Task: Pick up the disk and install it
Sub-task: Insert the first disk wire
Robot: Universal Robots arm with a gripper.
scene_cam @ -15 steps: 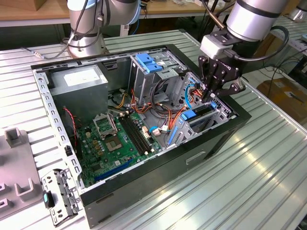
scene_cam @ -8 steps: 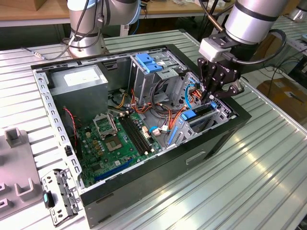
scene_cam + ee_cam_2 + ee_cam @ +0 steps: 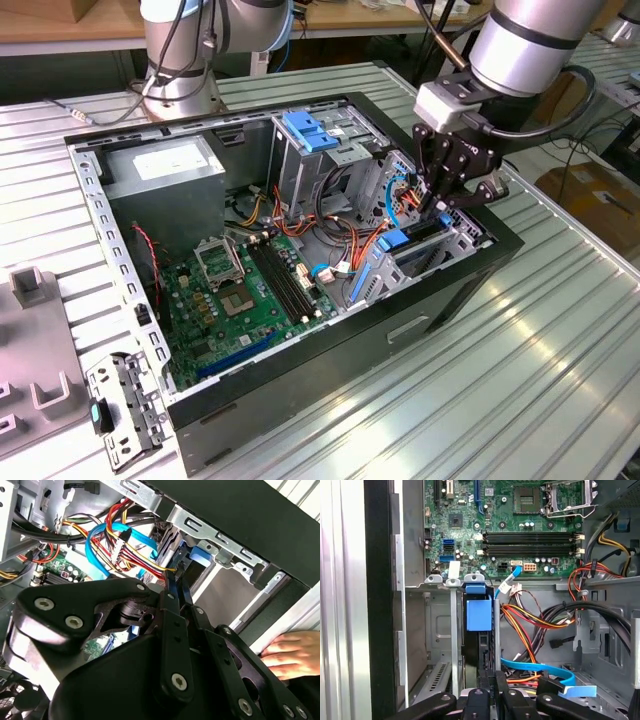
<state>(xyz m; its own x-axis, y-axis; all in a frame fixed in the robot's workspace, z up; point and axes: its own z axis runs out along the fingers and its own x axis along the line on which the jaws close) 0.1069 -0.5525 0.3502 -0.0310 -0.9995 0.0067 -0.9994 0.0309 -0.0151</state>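
Jaws pinched nearly together on the thin upper edge of the disk, that's how the gripper reads in the second wrist view, fingers closed flat against a dark slab standing on edge. In the exterior view the gripper sits right of centre, dipped into the drive cage at the front corner of the open computer case.

The disk is down in its bay, upright; in the first wrist view its blue carrier rail shows at centre frame between the cage's metal walls. How far it is seated, I can't tell.

Just beyond, trouble: a blue data cable and a bundle of red, yellow and orange power wires loop right beside the slot. A push at a slight tilt could jam the rails against the cage, or trap a wire under the drive.

A person's hand rests at the right edge of the second wrist view, close to the arm, a pinch risk.

Farther back, the motherboard fills lower centre, the power supply upper left.
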